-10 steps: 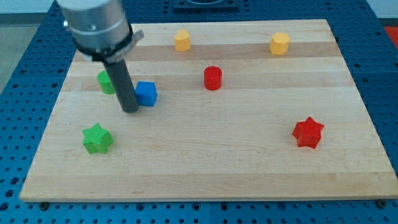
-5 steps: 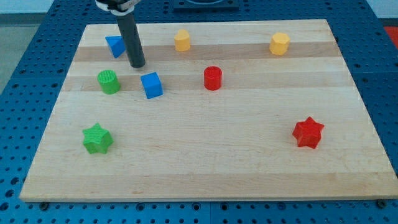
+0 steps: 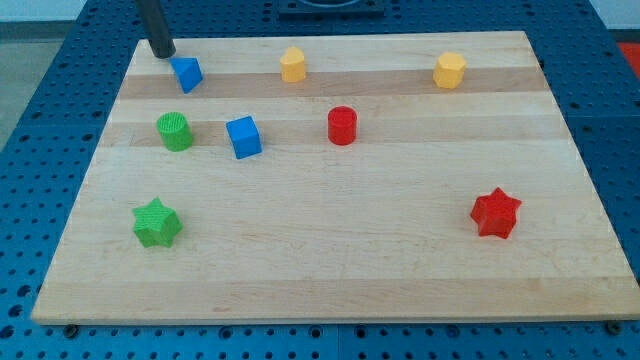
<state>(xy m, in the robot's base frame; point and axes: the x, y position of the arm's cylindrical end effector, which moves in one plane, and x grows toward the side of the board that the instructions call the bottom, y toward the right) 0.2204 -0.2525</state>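
Note:
My tip rests at the board's top left corner, just up and left of a blue triangular block, a small gap apart from it. Below them sit a green cylinder and a blue cube. A green star lies further down on the view's left. A red cylinder stands near the middle.
Two yellow blocks, one at top centre and one at top right, sit near the far edge. A red star lies at the lower right. The wooden board rests on a blue perforated table.
The rod has swept from beside the blue cube up and left to the board's top left corner. The blue cube shifted slightly right; the blue triangular block became visible.

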